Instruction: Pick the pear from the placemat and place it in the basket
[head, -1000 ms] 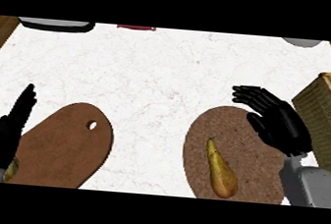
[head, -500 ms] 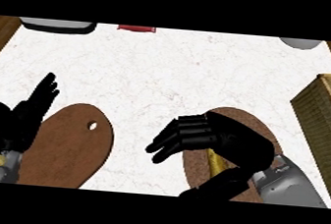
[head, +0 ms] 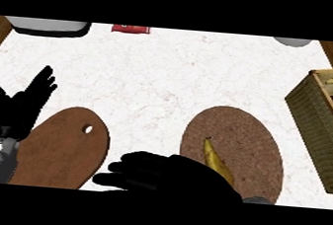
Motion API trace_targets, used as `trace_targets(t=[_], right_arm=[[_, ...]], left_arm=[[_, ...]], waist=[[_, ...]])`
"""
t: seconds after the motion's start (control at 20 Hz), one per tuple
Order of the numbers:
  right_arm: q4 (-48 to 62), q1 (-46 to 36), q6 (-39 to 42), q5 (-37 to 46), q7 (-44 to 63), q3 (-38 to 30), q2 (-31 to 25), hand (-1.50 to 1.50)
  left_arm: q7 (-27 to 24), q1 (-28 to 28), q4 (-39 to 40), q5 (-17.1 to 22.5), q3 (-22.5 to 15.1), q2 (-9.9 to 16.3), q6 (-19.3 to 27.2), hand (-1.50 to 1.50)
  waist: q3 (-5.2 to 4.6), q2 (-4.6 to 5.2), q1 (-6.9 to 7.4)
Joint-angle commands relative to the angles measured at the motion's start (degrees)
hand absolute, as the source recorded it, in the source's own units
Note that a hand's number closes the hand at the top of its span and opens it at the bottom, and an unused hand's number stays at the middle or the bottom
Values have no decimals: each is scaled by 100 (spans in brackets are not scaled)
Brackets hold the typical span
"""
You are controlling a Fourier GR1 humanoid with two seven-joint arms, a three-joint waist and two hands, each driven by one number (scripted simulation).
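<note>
Black fingers of the right hand (head: pixel 172 177) spread low in the head view, pointing leftward and only loosely bent, holding nothing. The hand hangs at the near left edge of the brown oval placemat (head: pixel 244 135), and its knuckles cover the near end of the pear (head: pixel 213 158), a slim yellow-brown fruit lying lengthwise on the mat. Whether the hand touches the fruit I cannot tell.

My reading is that the task is at the reach-and-grasp step: the pear is not yet picked up. The next move calls for turning the palm over the fruit and curling fingers and thumb round its thicker part, then lifting and carrying it right to the wicker basket (head: pixel 311 121), which stands beside the mat at the counter's right edge.

Left of the mat lies a wooden cutting board (head: pixel 64 146) with a hole. Beyond it the left hand (head: pixel 20 105) rests open, fingers up, near the left edge.
</note>
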Motion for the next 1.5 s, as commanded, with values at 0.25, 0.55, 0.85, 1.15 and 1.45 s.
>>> trace_targets(t=[0.25, 0.55, 0.85, 1.15, 1.45], right_arm=[[-597, -1717, 1361, 1239, 2657, -626, -551, -150], [-335, -2395, 3313, -326, 3772, -1327, -326, -150], [221, -2715, 4192, -1958, 4023, -2484, -844, -150], [-742, -1700, 4059, -3637, 4516, -2915, -1500, -150], [-1100, -1091, 3941, -3627, 3831, -3760, -1609, -150]], left_arm=[[241, -122, -54, 29, 69, 87, -71, 0], [371, -493, 110, 25, 196, 79, -144, 0], [169, -374, 252, -91, 215, -106, -125, 0], [327, -342, 113, -154, 311, -130, -198, 0], [317, -94, -146, -402, 385, -340, -239, 0]], waist=[[-9, -50, -16], [-1, -6, -32], [4, 17, 12], [13, 1, -30], [16, 31, 69]])
